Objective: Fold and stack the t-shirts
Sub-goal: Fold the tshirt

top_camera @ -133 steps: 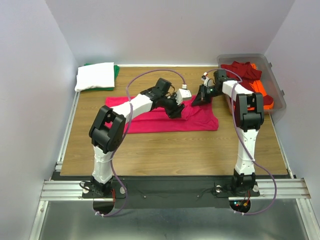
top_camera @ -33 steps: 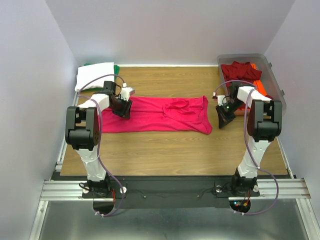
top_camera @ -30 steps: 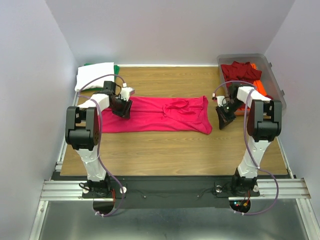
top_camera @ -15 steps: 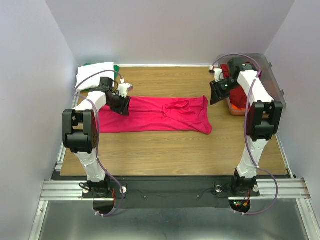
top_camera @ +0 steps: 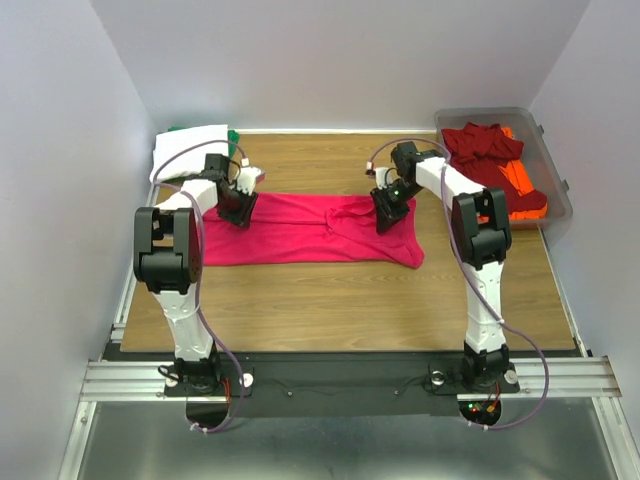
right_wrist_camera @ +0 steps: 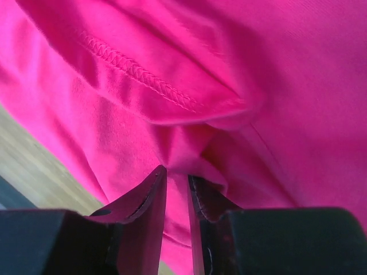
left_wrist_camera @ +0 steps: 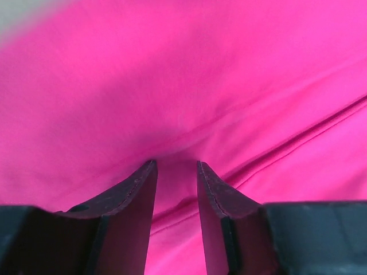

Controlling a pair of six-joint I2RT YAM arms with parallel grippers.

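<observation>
**Both grippers down on the pink tee**

Left gripper (left_wrist_camera: 176,166): jaws partly apart, tips pressing the pink t-shirt (top_camera: 300,235) at its left end. Right gripper (right_wrist_camera: 176,173): jaws a sliver apart around a cloth ridge; pinched or not, can't tell. The shirt is folded into a long strip on the table (top_camera: 350,290). In the far right corner, the bin (top_camera: 562,195) holds a dark red tee (top_camera: 480,145) and an orange tee (top_camera: 525,195).

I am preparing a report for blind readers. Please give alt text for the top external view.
A pink t-shirt lies across a wooden table, the left gripper on its left end, the right gripper near its right end. A folded white t-shirt sits far left; a clear bin with red and orange shirts far right.
</observation>
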